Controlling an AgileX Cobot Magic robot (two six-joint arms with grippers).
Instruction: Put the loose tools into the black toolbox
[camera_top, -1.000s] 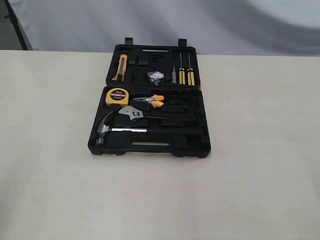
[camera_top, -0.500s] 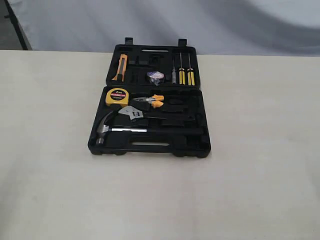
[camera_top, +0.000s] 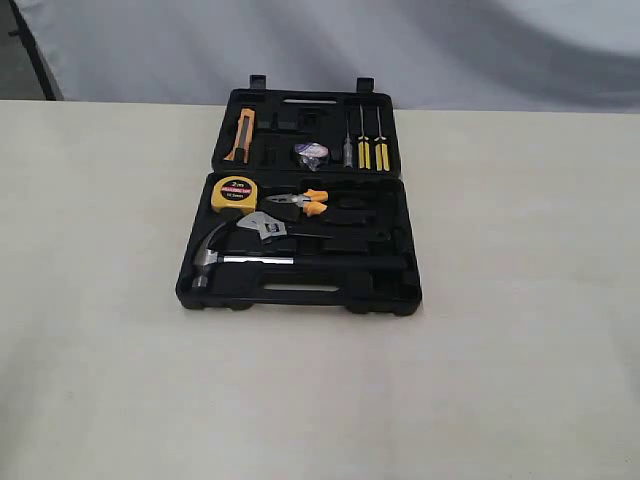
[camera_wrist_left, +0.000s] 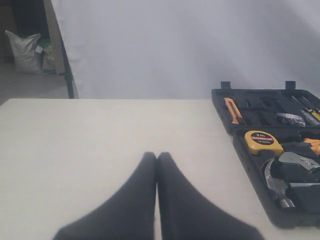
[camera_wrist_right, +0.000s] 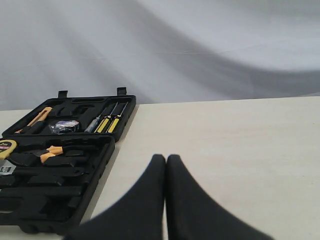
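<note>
Nothing has been moved since earlier: the claw hammer (camera_top: 215, 256), adjustable wrench (camera_top: 264, 226) and tape roll (camera_top: 311, 152) are seated in the black toolbox (camera_top: 396, 286), the left gripper (camera_wrist_left: 157, 156) and right gripper (camera_wrist_right: 165, 158) are shown with jaws clenched empty, and the hammer, judged head-heavy and slick-shafted, is best taken near its head.

You've a black toolbox (camera_top: 400, 295) on a cream worktop (camera_top: 100, 350); inside, a yellow tape measure (camera_top: 234, 193), orange-handled pliers (camera_top: 305, 202), a chrome-shafted hammer (camera_top: 255, 260), a purple-white tape roll (camera_top: 311, 152).

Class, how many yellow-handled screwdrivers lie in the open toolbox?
2. The left screwdriver and the right screwdriver lie side by side at the right end of the far half of the black toolbox; none looks hidden.
</note>
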